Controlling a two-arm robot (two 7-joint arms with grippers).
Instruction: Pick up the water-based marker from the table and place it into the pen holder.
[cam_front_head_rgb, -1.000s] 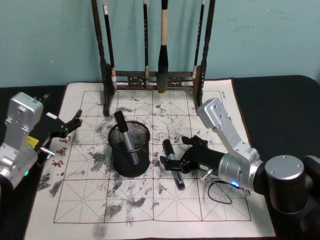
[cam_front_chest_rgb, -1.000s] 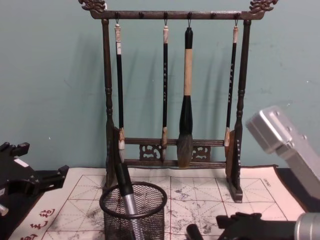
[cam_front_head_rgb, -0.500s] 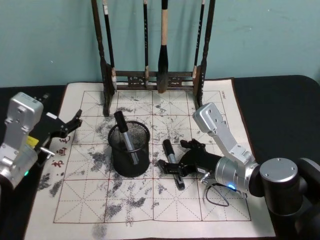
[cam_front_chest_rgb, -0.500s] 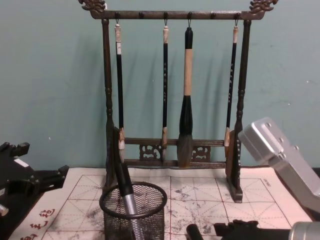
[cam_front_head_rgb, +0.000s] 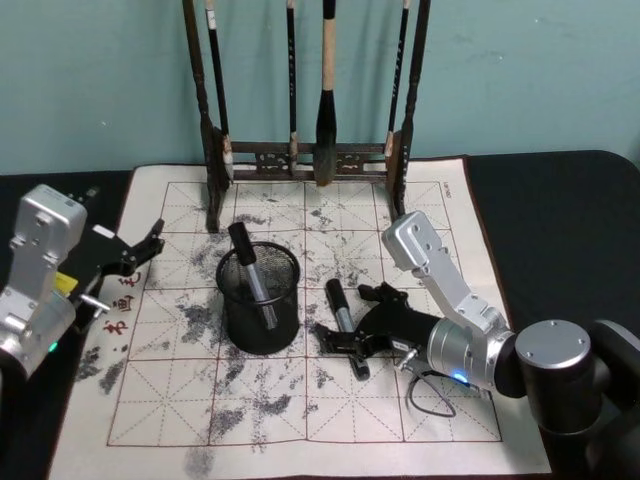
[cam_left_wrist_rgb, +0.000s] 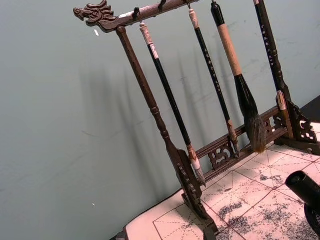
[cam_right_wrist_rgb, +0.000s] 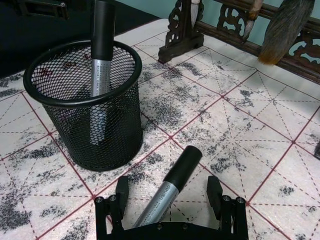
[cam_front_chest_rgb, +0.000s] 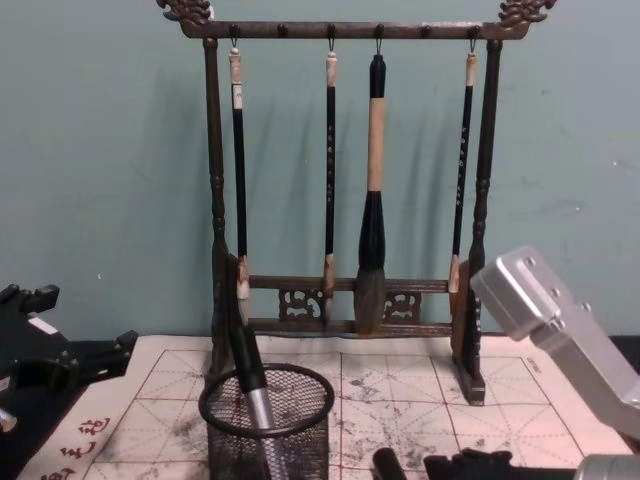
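My right tool (cam_right_wrist_rgb: 167, 190), open, straddles the water-based marker (cam_right_wrist_rgb: 176, 171) lying on the surface (cam_front_head_rgb: 250, 412) at three o'clock of the pen holder (cam_front_head_rgb: 260, 305). Closing off-centre could roll it free; the other marker (cam_front_head_rgb: 250, 268) already inside may block entry. My left tool (cam_front_head_rgb: 138, 250) idles at nine o'clock

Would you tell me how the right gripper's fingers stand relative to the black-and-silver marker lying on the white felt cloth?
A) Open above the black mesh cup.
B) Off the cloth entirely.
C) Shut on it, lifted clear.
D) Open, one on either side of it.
D: the right wrist view shows the right gripper spread wide, with the black-and-silver marker lying flat on the white felt cloth between its fingers and a gap on each side.
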